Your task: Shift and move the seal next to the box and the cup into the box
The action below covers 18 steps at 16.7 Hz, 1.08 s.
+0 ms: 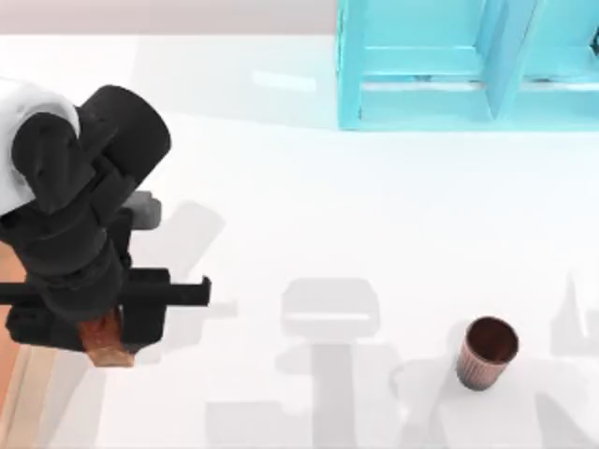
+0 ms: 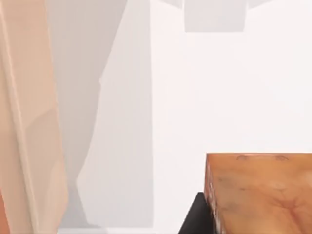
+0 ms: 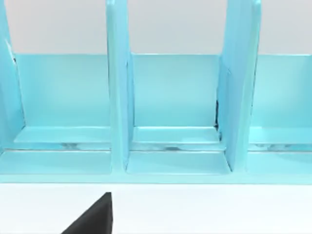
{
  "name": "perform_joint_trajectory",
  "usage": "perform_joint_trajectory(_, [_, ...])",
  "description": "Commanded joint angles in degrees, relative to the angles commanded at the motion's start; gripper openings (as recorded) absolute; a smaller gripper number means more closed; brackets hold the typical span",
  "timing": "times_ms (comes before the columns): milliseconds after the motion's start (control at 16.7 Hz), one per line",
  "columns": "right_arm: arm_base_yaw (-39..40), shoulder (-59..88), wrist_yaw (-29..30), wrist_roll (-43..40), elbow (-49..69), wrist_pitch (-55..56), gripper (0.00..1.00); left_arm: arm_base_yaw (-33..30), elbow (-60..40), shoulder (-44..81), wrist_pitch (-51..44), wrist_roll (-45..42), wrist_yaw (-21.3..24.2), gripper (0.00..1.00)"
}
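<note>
Gripping seal (image 1: 106,342) in left hand (image 1: 103,323) | box (image 2: 29,136) rim beside it in wrist view | cup (image 1: 488,352) far right

Seals: one, reddish-brown block (image 1: 106,342), at 8 o'clock on the table, under the left arm. 
Cups: one, ribbed brown cup (image 1: 488,352), at 4 o'clock. 
Boxes: one, tan wooden tray, its edge (image 1: 9,374) at the table's left margin, 8 o'clock. 
Shelf units: one, turquoise shelf unit (image 1: 468,65), at 1 o'clock; three compartments counted in the right wrist view. 
Arms: one counted in the top view.
</note>
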State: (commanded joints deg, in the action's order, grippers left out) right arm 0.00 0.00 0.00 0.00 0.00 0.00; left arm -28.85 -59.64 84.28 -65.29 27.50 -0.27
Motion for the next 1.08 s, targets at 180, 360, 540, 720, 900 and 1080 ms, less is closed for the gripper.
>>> perform_joint_trajectory(180, [0.0,0.0,0.0,0.0,0.0,0.0,1.0,0.01,5.26,1.23,6.74,-0.06,0.0,0.0])
perform_joint_trajectory(360, [0.0,0.0,0.0,0.0,0.0,0.0,1.0,0.05,7.23,1.71,8.85,-0.07,-0.03,0.0])
perform_joint_trajectory(540, [0.0,0.0,0.0,0.0,0.0,0.0,1.0,0.05,7.23,1.71,8.85,-0.07,-0.03,0.0])
perform_joint_trajectory(720, [0.0,0.0,0.0,0.0,0.0,0.0,1.0,0.05,7.23,1.71,8.85,-0.07,-0.03,0.23])
perform_joint_trajectory(900, [0.0,0.0,0.0,0.0,0.0,0.0,1.0,0.05,7.23,1.71,8.85,-0.07,-0.03,0.45])
perform_joint_trajectory(1080, [0.0,0.0,0.0,0.0,0.0,0.0,1.0,0.05,7.23,1.71,8.85,-0.07,-0.03,0.68])
